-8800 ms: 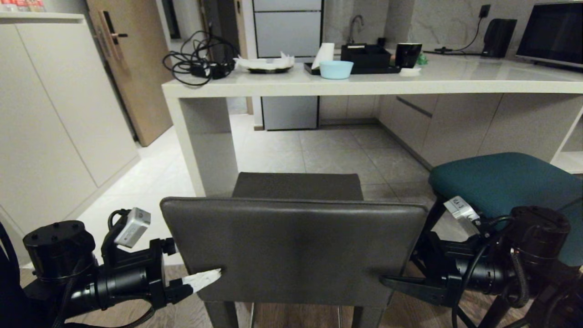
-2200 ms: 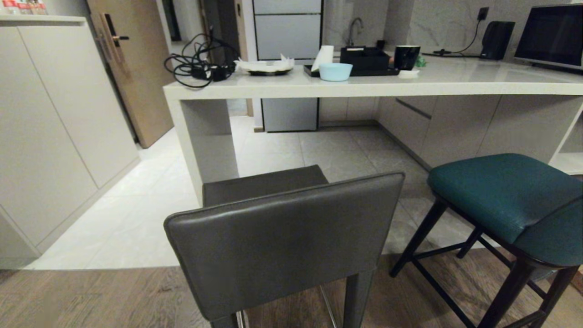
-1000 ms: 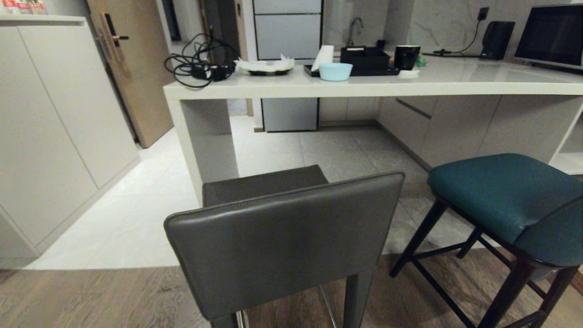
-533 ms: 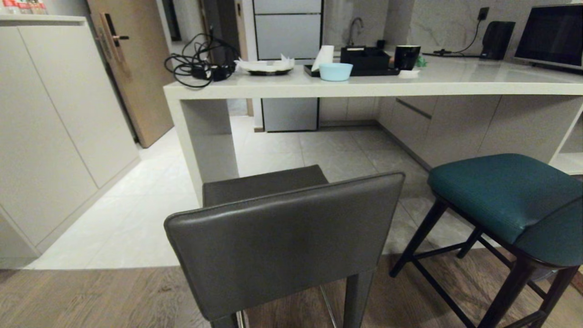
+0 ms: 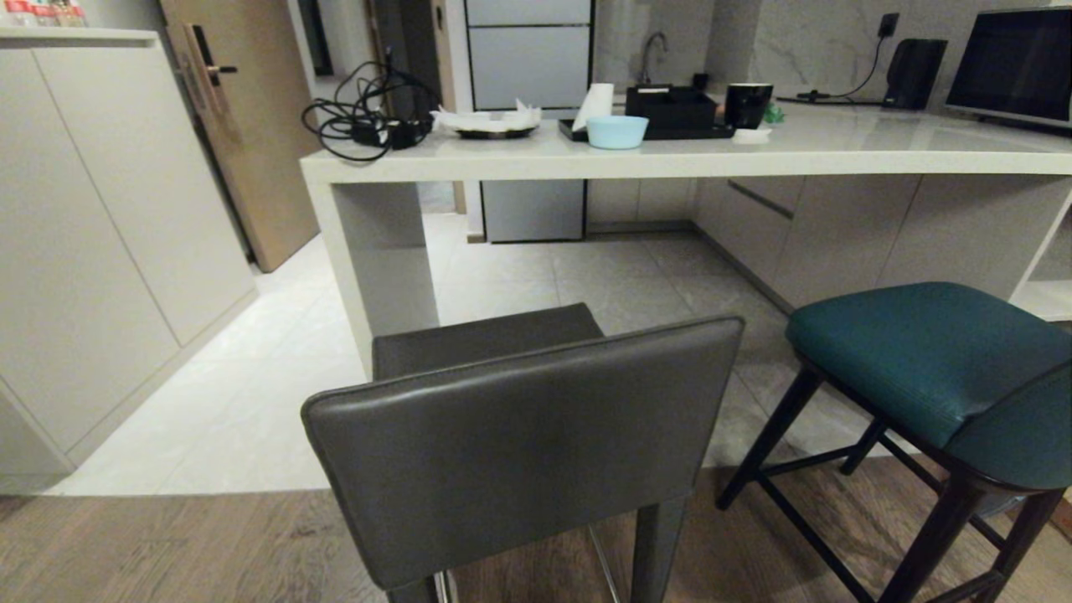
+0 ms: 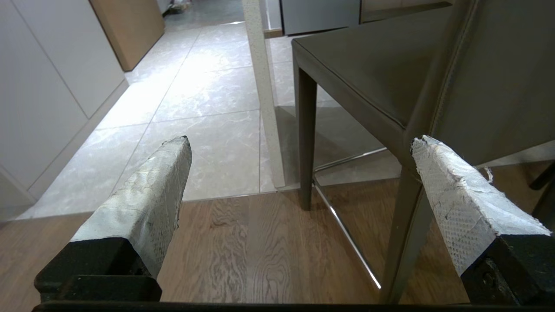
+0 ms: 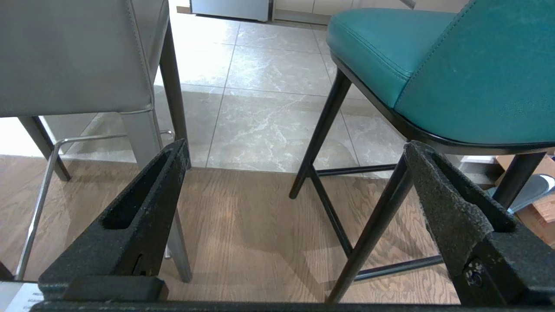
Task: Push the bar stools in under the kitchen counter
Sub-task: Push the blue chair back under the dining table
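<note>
Two bar stools on your list, neither yet under the kitchen counter (image 5: pixel 687 159).

Item one: dark grey stool (image 5: pixel 519 435), square-backed. You have it directly ahead in the head view, standing where the wood floor meets the tile, turned slightly askew, its seat short of the surface's front edge and near the slab side panel (image 5: pixel 381 260). Judged status: not pushed in.

Item two: teal stool (image 5: pixel 930 360), thin black legs. You find it to the right of the grey one, near but apart, also out on the open floor in front of the surface. Judged status: not pushed in.

Item three: left gripper (image 6: pixel 299 147). Taped fingers stand wide apart, holding nothing, low beside the grey stool's back corner, not touching it.

Item four: right gripper (image 7: pixel 295 149). Black fingers stand wide apart, holding nothing, low between the two stools, clear of both.

Neither arm shows in your head view.

Remaining, by your reckoning: both pushes, so essentially the whole task.
</note>
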Robot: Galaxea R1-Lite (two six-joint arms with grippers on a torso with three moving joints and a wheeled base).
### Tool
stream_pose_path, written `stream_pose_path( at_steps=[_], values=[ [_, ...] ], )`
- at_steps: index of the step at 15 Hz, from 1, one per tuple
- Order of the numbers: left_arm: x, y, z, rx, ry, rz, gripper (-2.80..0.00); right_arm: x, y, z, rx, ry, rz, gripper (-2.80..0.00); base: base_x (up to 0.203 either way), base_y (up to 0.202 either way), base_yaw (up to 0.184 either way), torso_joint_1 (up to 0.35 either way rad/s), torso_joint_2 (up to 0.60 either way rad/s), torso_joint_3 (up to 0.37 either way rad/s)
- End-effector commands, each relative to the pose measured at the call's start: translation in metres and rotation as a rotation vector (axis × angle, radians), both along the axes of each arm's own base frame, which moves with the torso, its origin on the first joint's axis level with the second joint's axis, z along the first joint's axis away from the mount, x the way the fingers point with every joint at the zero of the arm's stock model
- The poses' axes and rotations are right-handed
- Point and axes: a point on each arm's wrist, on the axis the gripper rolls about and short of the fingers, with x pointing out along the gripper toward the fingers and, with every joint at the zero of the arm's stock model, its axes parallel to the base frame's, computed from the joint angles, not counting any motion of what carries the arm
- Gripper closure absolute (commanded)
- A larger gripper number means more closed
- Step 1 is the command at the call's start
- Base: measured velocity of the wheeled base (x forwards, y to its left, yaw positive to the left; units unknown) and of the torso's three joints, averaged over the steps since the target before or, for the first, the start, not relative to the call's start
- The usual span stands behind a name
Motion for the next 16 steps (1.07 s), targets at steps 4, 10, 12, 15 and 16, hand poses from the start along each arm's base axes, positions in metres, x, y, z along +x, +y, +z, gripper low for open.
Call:
stream_pose_path(
  at_steps=[4, 10, 12, 15, 16],
  values=[
    [0.0015, -0.0001, -0.0050, 0.010, 0.019, -0.003, 0.00, 0.0001, 0.0000, -0.0005, 0.001, 0.002, 0.002, 0.00, 0.000, 0.000, 0.000, 0.000, 0.00, 0.000],
    [0.0015, -0.0001, -0.0050, 0.004, 0.019, -0.003, 0.00, 0.0000, -0.0004, -0.0001, 0.030, 0.001, -0.016, 0.00, 0.000, 0.000, 0.000, 0.000, 0.00, 0.000],
    [0.0015, -0.0002, -0.0050, 0.007, 0.019, -0.004, 0.00, 0.0000, -0.0003, -0.0001, 0.029, 0.001, -0.015, 0.00, 0.000, 0.000, 0.000, 0.000, 0.00, 0.000],
    [0.0015, -0.0001, -0.0049, 0.001, 0.018, -0.006, 0.00, 0.0000, -0.0003, -0.0001, 0.029, 0.002, -0.013, 0.00, 0.000, 0.000, 0.000, 0.000, 0.00, 0.000],
    [0.0015, -0.0002, -0.0050, -0.001, 0.019, -0.006, 0.00, 0.0000, -0.0004, -0.0001, 0.031, 0.001, -0.016, 0.00, 0.000, 0.000, 0.000, 0.000, 0.00, 0.000]
  ],
)
